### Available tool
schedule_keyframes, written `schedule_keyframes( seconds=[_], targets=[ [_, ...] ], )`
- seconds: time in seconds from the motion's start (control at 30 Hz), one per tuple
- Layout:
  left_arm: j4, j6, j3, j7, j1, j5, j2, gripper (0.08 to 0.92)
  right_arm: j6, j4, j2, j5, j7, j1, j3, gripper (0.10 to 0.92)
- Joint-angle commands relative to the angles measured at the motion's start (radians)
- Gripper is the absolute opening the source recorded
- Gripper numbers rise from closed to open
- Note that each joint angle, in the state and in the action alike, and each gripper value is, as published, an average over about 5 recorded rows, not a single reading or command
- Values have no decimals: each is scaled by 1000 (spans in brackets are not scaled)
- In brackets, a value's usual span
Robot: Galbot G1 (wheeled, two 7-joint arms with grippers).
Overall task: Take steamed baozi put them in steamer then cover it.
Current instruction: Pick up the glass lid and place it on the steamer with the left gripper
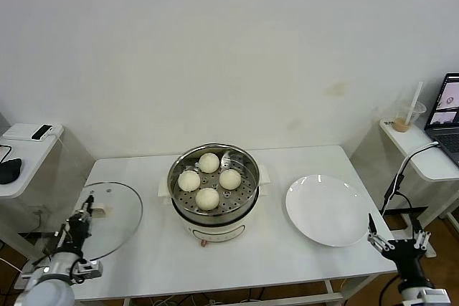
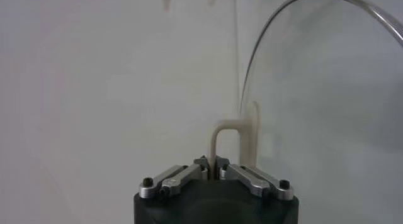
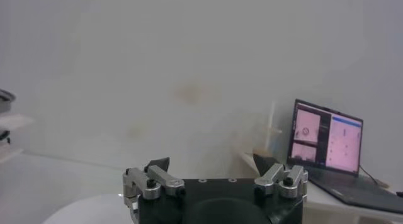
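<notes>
Four cream-white baozi [image 1: 209, 179] sit in the shiny steel steamer [image 1: 247, 161] on its white pot base at the table's middle. The clear glass cover [image 1: 118, 223] is held up over the table's left end. My left gripper [image 1: 84, 211] is shut on the cover's cream-white handle [image 2: 221, 137]; in the left wrist view the fingers [image 2: 213, 167] pinch the handle's thin bar and the cover's metal rim [image 2: 271, 30] curves beyond. My right gripper [image 1: 396, 240] is open and empty, off the table's front right corner; the right wrist view [image 3: 212, 163] shows its fingers spread wide.
An empty flat white plate [image 1: 327, 209] lies right of the steamer. A side shelf with a cup and straw [image 1: 407, 115] and a laptop [image 1: 445, 116] stands at the right. Another side table [image 1: 29, 150] with small devices stands at the left.
</notes>
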Motion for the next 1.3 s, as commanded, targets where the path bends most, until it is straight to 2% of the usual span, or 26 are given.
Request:
schedule_keyframes(
  seconds=[0.03,0.2,0.37,0.5,0.67,0.77,1.0,1.13,1.3],
  targets=[
    [-242,109,-106,104,67,13,22,130,11,-6,-6,-19,-9,4,-27,823],
    [-364,154,-63,137,62,-23,44,130,12,-12,-5,-42,-10,12,-51,823],
    [-449,232,79,131,25,-141,84,130,21,-18,2,-85,-13,24,-70,823],
    [-456,273,201,118,-74,-121,96,130,21,-24,9,-121,-13,37,-84,823],
    [-403,334,375,160,-241,-120,95,130,19,-44,36,-169,-12,60,-128,823],
    [-344,366,476,190,-324,-87,43,130,17,-60,44,-186,-11,72,-152,823],
    [-207,412,634,285,-464,134,-141,130,18,-94,33,-199,-10,87,-185,823],
    [-132,422,671,323,-522,231,-234,130,19,-110,33,-206,-10,99,-202,823],
    [-69,429,680,347,-564,315,-311,130,21,-127,34,-213,-7,103,-212,823]
  ],
)
